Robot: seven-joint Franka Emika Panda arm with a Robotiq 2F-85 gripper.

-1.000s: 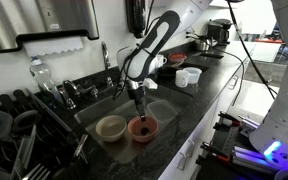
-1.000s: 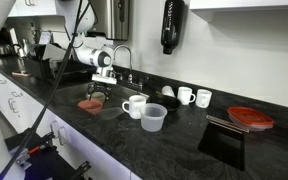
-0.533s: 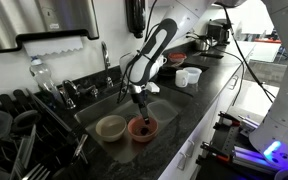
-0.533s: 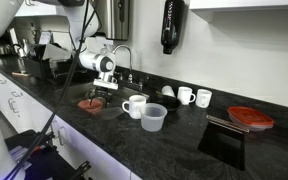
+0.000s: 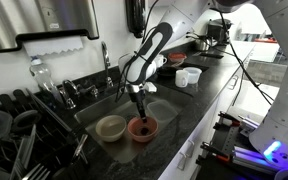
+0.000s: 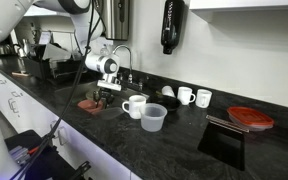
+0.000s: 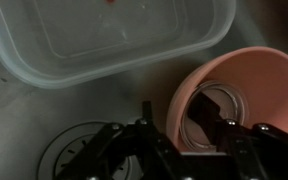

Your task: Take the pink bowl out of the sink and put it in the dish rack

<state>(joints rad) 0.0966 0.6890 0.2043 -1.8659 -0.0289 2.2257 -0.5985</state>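
Pincer (image 7: 184, 128), tips apart, astride rim of pink bowl (image 7: 256, 76)

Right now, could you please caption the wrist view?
Open claw straddles the rim of the round salmon-pink plastic bowl in the stainless-steel sink, beside a clear plastic tub.

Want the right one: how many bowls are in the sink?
2. The pink bowl lies under the gripper; the beige bowl lies beside it, on the rack side. The arm hides some of the sink.
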